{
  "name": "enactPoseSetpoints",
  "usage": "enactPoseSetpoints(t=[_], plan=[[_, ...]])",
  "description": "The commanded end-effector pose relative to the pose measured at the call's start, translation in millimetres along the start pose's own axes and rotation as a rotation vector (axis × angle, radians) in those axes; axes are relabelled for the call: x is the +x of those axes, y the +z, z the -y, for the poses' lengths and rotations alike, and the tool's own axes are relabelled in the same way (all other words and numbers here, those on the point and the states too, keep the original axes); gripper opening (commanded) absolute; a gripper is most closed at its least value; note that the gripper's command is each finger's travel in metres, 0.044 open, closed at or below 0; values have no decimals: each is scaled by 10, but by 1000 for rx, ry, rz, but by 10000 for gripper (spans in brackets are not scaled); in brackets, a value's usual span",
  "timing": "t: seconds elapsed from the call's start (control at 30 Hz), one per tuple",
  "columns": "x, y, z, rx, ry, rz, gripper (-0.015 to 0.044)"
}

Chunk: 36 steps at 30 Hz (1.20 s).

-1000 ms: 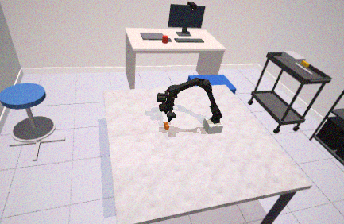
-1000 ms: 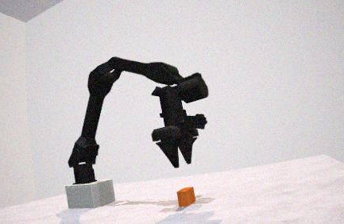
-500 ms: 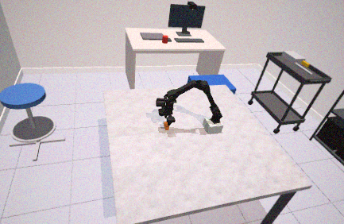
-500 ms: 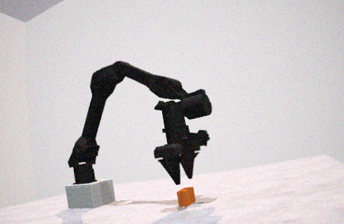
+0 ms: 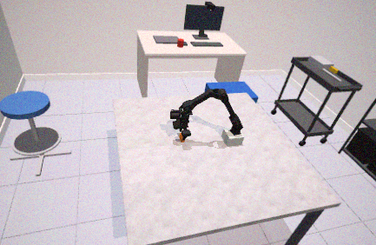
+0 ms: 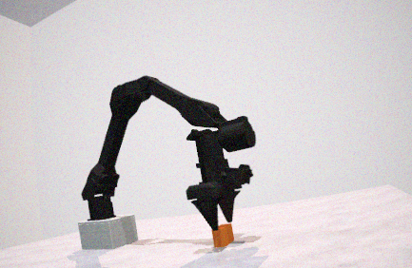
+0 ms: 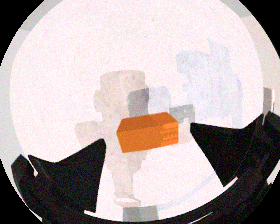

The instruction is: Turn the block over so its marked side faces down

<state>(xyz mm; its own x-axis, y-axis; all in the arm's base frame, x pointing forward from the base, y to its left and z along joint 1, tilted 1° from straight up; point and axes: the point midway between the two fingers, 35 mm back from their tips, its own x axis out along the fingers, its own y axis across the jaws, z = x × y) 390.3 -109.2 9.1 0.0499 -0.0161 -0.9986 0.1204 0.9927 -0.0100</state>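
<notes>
The gripper (image 6: 221, 213) points straight down with its dark, tapered fingers spread wide and nothing held. Just below the fingertips, the small orange block (image 6: 223, 236) rests on the table (image 5: 218, 187); any mark on it is too small to make out. The tabletop is pale, mottled and matte. Beyond it are grey floor tiles (image 5: 62, 204), a blue round stool (image 5: 24, 104), a white desk (image 5: 189, 49) and a black cart (image 5: 318, 97).

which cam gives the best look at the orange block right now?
Wrist. The orange block sits mid-frame, largest, with its top and one side face visible between the open gripper's fingers. Exterior shows the block small on the table, just under the fingertips. Top shows only an orange speck, mostly hidden by the gripper.
</notes>
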Motion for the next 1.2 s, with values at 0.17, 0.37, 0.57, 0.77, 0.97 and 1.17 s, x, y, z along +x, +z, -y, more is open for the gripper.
enactPoseSetpoints(t=[0.17, 0.37, 0.57, 0.77, 0.97, 1.17], plan=[[170, -32, 4, 3, -3, -14, 440], [170, -32, 4, 3, -3, -14, 309], [170, -32, 4, 3, -3, -14, 249], [170, -32, 4, 3, -3, -14, 209], [170, -32, 4, 3, -3, -14, 169], [104, -28, 4, 3, -3, -14, 90]])
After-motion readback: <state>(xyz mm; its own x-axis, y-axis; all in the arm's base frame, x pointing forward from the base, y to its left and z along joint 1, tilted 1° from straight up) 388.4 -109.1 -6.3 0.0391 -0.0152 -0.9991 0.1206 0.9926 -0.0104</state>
